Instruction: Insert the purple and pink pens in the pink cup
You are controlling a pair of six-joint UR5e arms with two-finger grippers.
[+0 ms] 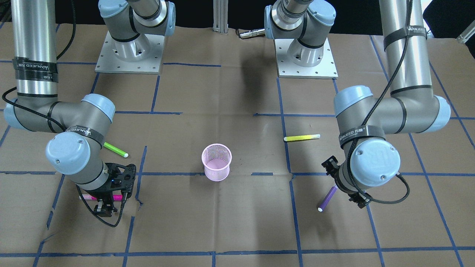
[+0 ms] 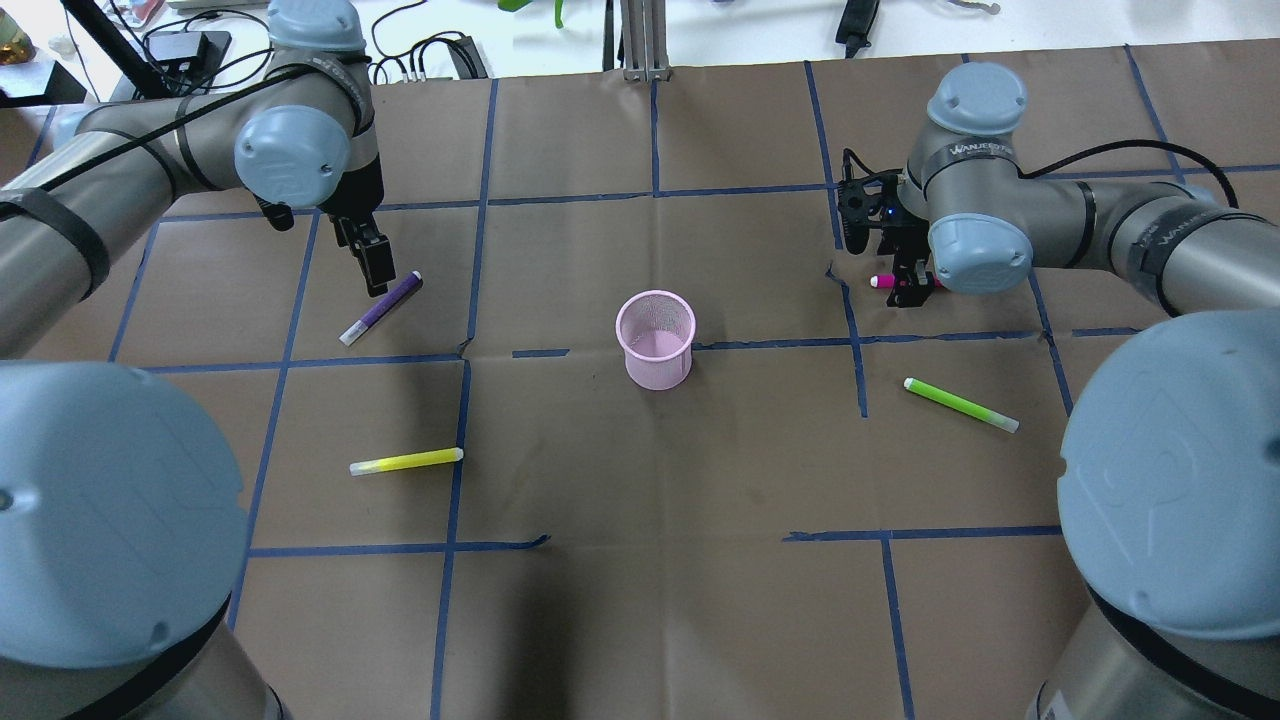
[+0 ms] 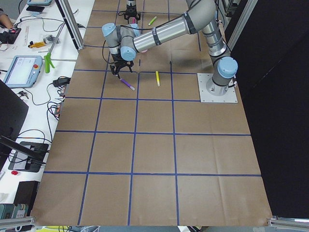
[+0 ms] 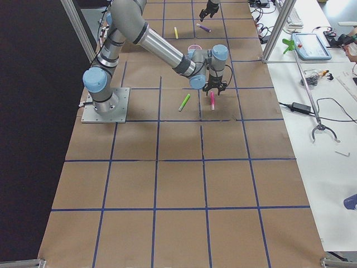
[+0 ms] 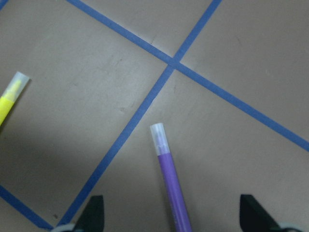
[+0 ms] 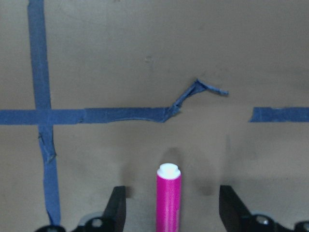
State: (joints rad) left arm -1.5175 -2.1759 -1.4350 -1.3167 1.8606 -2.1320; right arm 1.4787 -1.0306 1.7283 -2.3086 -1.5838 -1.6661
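Your pink mesh cup (image 2: 655,338) holds nothing yet. The purple pen (image 5: 170,191) and pink pen (image 6: 168,198) both lie on the table (image 2: 640,500). The purple one lies below the spread, empty fingers of the left gripper (image 5: 174,215), and the pink one sits between those of the right gripper (image 6: 171,208). Both grasps and both insertions are left for you.
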